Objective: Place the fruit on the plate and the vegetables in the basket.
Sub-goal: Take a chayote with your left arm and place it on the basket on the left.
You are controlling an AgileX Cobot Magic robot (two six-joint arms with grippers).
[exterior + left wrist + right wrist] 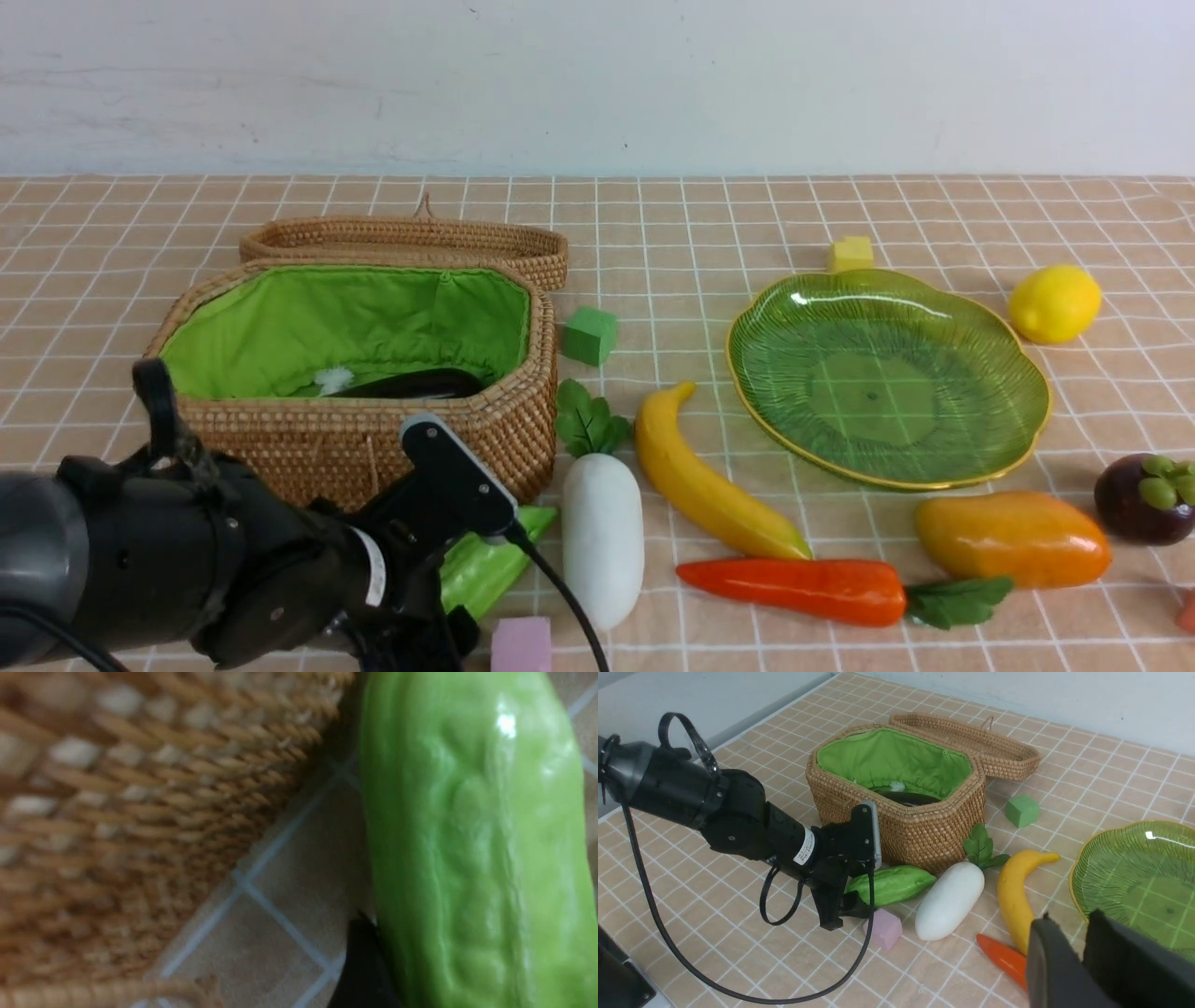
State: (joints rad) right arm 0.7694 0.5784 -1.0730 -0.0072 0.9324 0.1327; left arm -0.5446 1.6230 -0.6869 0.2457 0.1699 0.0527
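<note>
My left gripper (853,895) is low beside the basket (439,439), jaws closing round the near end of the light green cucumber (490,565), which lies on the cloth. One dark finger (362,970) presses against the cucumber (472,849); the other is hidden. The eggplant (411,385) lies in the basket. The radish (602,537), banana (709,490), carrot (803,590), mango (1013,539), mangosteen (1144,499) and lemon (1055,303) lie on the table round the bare plate (887,373). My right gripper (1070,919) is slightly open and empty, held high.
The basket's lid (411,245) lies open behind it. A green cube (589,335) sits right of the basket, a yellow cube (850,253) behind the plate, a pink cube (521,644) by my left gripper. A small red thing (1187,611) shows at the right edge.
</note>
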